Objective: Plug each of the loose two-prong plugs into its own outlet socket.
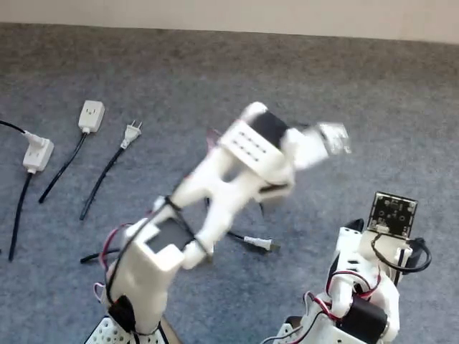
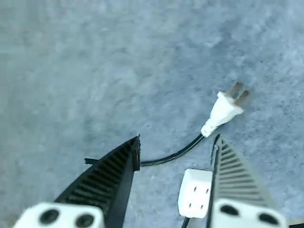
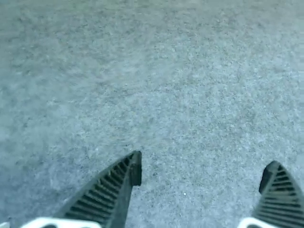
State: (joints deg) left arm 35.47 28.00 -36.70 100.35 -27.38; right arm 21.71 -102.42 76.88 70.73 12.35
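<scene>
in the left wrist view a white two-prong plug (image 2: 223, 110) lies flat on the grey counter (image 2: 95, 71). its long axis is on a slant and its brass prongs point away from the left pincer (image 2: 176, 141). its black cord (image 2: 166, 156) runs back across the gap between the fingertips. a white outlet socket (image 2: 194, 192) lies slot face up within that gap, just beside one finger and apart from the plug. the left pincer is partly open and grips nothing.

the high view counts three plugs and two socket blocks. a loose plug (image 1: 130, 135) lies at the left, prongs toward the far edge, cord trailing toward the near side. a free socket block (image 1: 91, 116) sits near it, not touching. farther left a second socket block (image 1: 38, 154) has a seated plug (image 1: 29, 137) in it. another plug end (image 1: 262, 244) lies near the middle, tip pointing right, beside a long white arm (image 1: 215, 186). a second arm (image 1: 366, 294) is folded at the near right.

the right pincer (image 3: 204, 173) hangs over the grey counter, fingers wide apart with nothing between them.
</scene>
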